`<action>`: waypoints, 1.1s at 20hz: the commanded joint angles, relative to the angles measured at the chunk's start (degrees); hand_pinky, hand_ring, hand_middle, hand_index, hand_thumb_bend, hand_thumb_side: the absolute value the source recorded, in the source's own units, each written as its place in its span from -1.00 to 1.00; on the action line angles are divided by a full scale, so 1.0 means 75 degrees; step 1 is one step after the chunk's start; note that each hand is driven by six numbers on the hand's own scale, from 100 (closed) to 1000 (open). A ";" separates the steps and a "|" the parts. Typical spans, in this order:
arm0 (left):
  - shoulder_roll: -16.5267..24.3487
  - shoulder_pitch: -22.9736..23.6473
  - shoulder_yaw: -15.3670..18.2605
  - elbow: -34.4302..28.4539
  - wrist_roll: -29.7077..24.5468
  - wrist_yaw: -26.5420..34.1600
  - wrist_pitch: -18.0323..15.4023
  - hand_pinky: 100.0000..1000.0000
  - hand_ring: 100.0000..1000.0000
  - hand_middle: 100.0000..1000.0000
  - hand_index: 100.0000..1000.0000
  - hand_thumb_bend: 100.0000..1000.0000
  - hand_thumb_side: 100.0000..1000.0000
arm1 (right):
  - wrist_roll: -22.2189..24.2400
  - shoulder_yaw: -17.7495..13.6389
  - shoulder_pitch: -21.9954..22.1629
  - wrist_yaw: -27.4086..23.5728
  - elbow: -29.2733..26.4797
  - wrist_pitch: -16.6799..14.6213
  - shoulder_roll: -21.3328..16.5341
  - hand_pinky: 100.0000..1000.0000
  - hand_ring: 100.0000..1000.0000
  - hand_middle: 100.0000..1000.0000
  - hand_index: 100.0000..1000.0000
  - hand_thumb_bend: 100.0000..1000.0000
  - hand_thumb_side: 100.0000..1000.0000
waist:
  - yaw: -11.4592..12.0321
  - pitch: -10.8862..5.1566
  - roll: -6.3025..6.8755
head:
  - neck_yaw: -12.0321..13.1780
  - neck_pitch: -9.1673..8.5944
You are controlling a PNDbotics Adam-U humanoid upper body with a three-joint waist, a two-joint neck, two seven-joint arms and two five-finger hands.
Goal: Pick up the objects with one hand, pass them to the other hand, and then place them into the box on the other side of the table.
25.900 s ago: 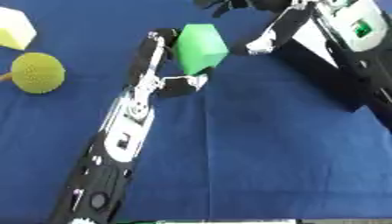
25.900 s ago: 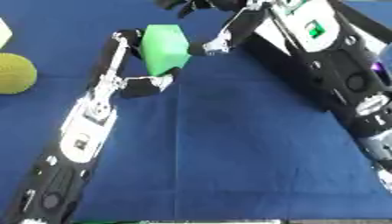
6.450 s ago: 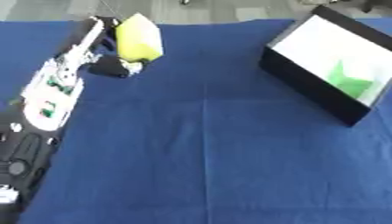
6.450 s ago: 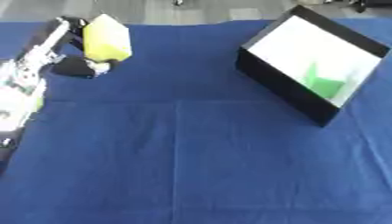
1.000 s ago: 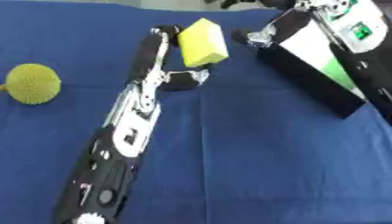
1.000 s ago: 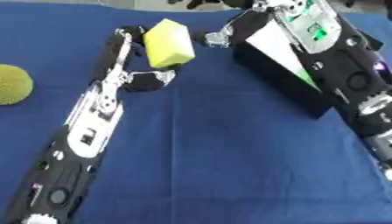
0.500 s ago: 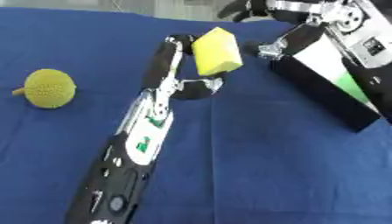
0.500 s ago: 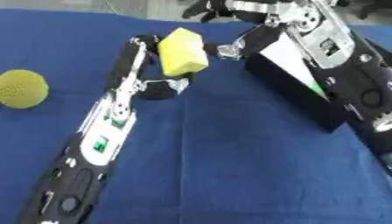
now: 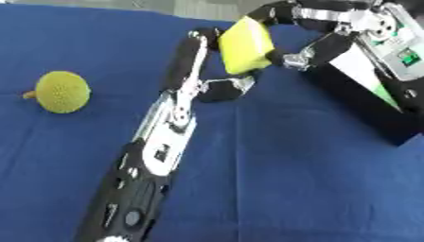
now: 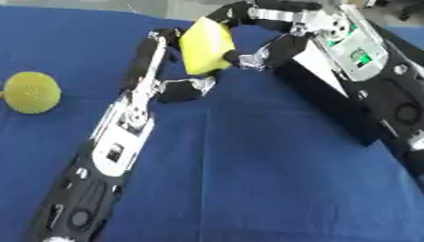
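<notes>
A yellow block (image 9: 246, 45) is held up above the blue table, between both hands. My left hand (image 9: 201, 54) reaches in from below left, its fingers behind the block's left side and its thumb (image 9: 230, 86) under it. From the right, my right hand (image 10: 286, 28) arches its fingers over the block's top, and its thumb (image 9: 294, 60) touches the lower right edge. A yellow bumpy ball (image 9: 62, 91) lies on the cloth at the left. The black box (image 9: 368, 111) stands at the right, partly hidden by my right arm, with something green (image 9: 386, 96) inside.
A blue cloth (image 9: 281, 179) covers the table. My left forearm (image 9: 157, 160) crosses the lower middle of the view. The table's far edge (image 9: 99, 8) runs along the top.
My right hand has come in from the right and curled over the yellow block that the left hand holds up. The camera has also shifted.
</notes>
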 commanded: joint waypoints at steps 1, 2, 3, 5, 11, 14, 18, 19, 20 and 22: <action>-0.0060 -0.0131 -0.0099 -0.0386 -0.0072 0.0151 -0.0044 0.10 0.22 -0.11 0.01 -0.61 -0.61 | 0.1322 -0.0058 -0.0087 0.0085 0.0021 -0.1375 -0.0104 0.86 1.00 0.85 0.91 -0.83 -0.20 | -0.0026 -0.0040 -0.0107 | -0.0008 -0.0050; -0.0060 -0.0128 -0.0115 -0.0422 -0.0102 0.0181 -0.0053 0.11 0.22 -0.11 0.01 -0.62 -0.61 | 0.1322 -0.0060 -0.0085 0.0093 0.0031 -0.1387 -0.0102 0.86 1.00 0.85 0.91 -0.83 -0.21 | -0.0027 -0.0037 -0.0107 | -0.0018 -0.0040; -0.0057 -0.0126 -0.0129 -0.0456 -0.0127 0.0201 -0.0061 0.11 0.22 -0.11 0.01 -0.62 -0.61 | 0.1322 -0.0065 -0.0083 0.0095 0.0036 -0.1399 -0.0101 0.86 1.00 0.85 0.91 -0.83 -0.21 | -0.0028 -0.0033 -0.0106 | -0.0023 -0.0034; -0.0054 -0.0122 -0.0146 -0.0500 -0.0173 0.0219 -0.0066 0.11 0.22 -0.11 0.01 -0.63 -0.61 | 0.1322 -0.0071 -0.0080 0.0093 0.0043 -0.1419 -0.0103 0.87 1.00 0.86 0.92 -0.84 -0.19 | -0.0028 -0.0027 -0.0104 | -0.0038 -0.0022; -0.0052 -0.0095 -0.0137 -0.0550 -0.0194 0.0210 -0.0043 0.10 0.22 -0.12 0.01 -0.63 -0.61 | 0.1322 -0.0072 -0.0061 0.0096 0.0020 -0.1538 -0.0123 0.88 1.00 0.87 0.93 -0.85 -0.20 | -0.0035 -0.0011 -0.0094 | -0.0058 -0.0007; -0.0056 -0.0084 -0.0154 -0.0565 -0.0230 0.0199 -0.0065 0.11 0.22 -0.11 0.00 -0.62 -0.61 | 0.1322 -0.0063 -0.0049 0.0111 0.0026 -0.1589 -0.0127 0.88 1.00 0.87 0.92 -0.86 -0.21 | -0.0039 -0.0002 -0.0088 | -0.0062 -0.0014; -0.0057 -0.0083 -0.0177 -0.0573 -0.0348 0.0198 -0.0144 0.11 0.23 -0.11 0.00 -0.62 -0.60 | 0.1322 -0.0037 -0.0046 0.0100 0.0016 -0.1669 -0.0139 0.88 1.00 0.87 0.91 -0.84 -0.27 | -0.0045 0.0004 -0.0075 | -0.0059 -0.0012; -0.0056 -0.0085 -0.0186 -0.0579 -0.0394 0.0208 -0.0190 0.11 0.23 -0.11 0.00 -0.62 -0.60 | 0.1322 -0.0026 -0.0043 0.0091 0.0012 -0.1691 -0.0142 0.88 1.00 0.87 0.91 -0.85 -0.27 | -0.0047 0.0005 -0.0073 | -0.0058 -0.0007; -0.0057 -0.0083 -0.0192 -0.0584 -0.0443 0.0218 -0.0241 0.11 0.23 -0.11 0.01 -0.62 -0.60 | 0.1322 -0.0011 -0.0038 0.0083 0.0008 -0.1714 -0.0145 0.88 1.00 0.88 0.91 -0.82 -0.32 | -0.0048 0.0007 -0.0071 | -0.0055 -0.0002; -0.0054 -0.0078 -0.0209 -0.0587 -0.0552 0.0228 -0.0363 0.12 0.23 -0.10 0.01 -0.60 -0.60 | 0.1322 0.0020 -0.0026 0.0082 0.0007 -0.1769 -0.0153 0.88 1.00 0.88 0.91 -0.85 -0.31 | -0.0048 0.0011 -0.0067 | -0.0056 0.0007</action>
